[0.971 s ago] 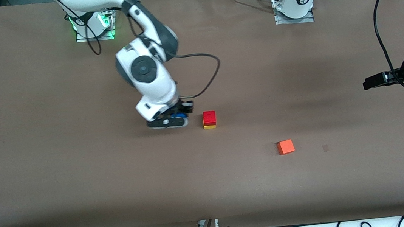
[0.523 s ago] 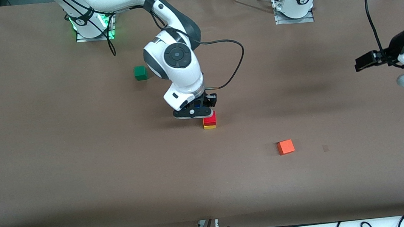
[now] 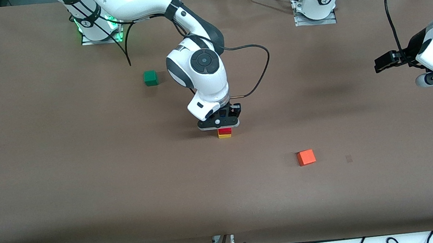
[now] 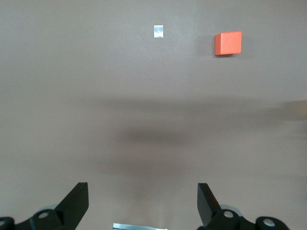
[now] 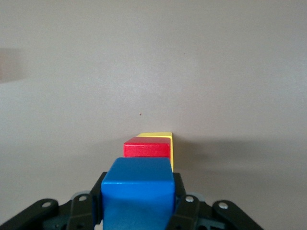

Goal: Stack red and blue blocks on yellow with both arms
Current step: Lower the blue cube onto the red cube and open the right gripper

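The red block (image 3: pixel 224 130) sits on the yellow block (image 3: pixel 224 135) at the middle of the table. My right gripper (image 3: pixel 219 123) hangs over this stack and hides most of the red block's top. In the right wrist view the gripper (image 5: pixel 138 201) is shut on the blue block (image 5: pixel 138 194), held above the red block (image 5: pixel 146 147) and the yellow block (image 5: pixel 165 139). My left gripper (image 3: pixel 381 62) is up in the air over the left arm's end of the table. In the left wrist view it (image 4: pixel 143 203) is open and empty.
A green cube (image 3: pixel 150 78) lies toward the right arm's base. An orange cube (image 3: pixel 306 157) lies nearer to the front camera than the stack, toward the left arm's end; it also shows in the left wrist view (image 4: pixel 228 43). Cables run along the table's front edge.
My right gripper has carried the blue block sideways until it is over the red and yellow stack. My left arm has moved a little away from the front camera and drifted slightly toward the middle.
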### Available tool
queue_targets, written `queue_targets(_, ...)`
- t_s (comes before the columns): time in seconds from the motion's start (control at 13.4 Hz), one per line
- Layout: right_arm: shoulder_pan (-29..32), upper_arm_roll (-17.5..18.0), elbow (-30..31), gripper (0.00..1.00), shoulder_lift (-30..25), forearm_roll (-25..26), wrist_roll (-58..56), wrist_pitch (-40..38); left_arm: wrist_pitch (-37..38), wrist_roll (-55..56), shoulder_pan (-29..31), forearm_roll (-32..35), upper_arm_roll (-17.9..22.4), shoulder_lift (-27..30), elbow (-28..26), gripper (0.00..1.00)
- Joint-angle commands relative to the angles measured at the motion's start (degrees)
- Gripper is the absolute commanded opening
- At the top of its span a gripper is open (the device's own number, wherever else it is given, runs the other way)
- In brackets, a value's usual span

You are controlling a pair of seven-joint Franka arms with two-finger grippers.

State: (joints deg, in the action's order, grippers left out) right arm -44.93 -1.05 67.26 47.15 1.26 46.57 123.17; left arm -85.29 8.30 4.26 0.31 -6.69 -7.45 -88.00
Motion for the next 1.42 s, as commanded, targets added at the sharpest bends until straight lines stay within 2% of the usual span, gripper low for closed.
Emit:
queue_targets(0.0, -1.0, -0.6, -2.3, 0.48, 1.5, 2.1, 1.1, 0.1, -0.9, -1.2, 0.4, -1.1, 0.0, 1.5, -1.2, 1.0)
queue_targets(0.45, -1.0, -0.6, -2.3, 0.49, 2.6, 2.9, 1.6, 1.5, -1.2, -1.2, 0.4, -1.2, 0.0, 1.0, -0.9, 1.0)
queue_targets(0.67, -1.0, -0.6, -2.3, 0.54, 2.8, 3.0, 1.6, 1.7, -1.3, -1.2, 0.4, -1.2, 0.0, 1.0, -0.9, 1.0)
queue_targets(0.75, -1.0, -0.6, -2.3, 0.6, 2.9, 3.0, 1.6, 1.7, -1.5, -1.3, 0.4, -1.2, 0.0, 1.0, -0.9, 1.0)
queue_targets(1.12, -1.0, -1.1, -2.3, 0.75, 2.8, 3.0, 1.5, 1.7, -1.5, -1.3, 0.5, -1.2, 0.0, 0.9, -0.9, 1.0)
queue_targets(1.2, -1.0, -1.1, -2.3, 0.95, 2.7, 3.0, 1.5, 1.7, -1.5, -1.3, 0.5, -1.2, 0.0, 0.9, -0.9, 1.0)
queue_targets(1.27, -1.0, -1.2, -2.3, 1.0, 2.4, 2.9, 1.5, 1.3, -1.5, -1.3, 0.5, -1.2, 0.0, 0.9, -0.9, 1.0)
queue_targets(1.34, -0.9, -1.3, -2.3, 1.0, 1.9, 2.8, 1.2, 0.7, -1.5, -1.3, 0.5, -1.2, 0.0, 0.9, -0.9, 1.0)
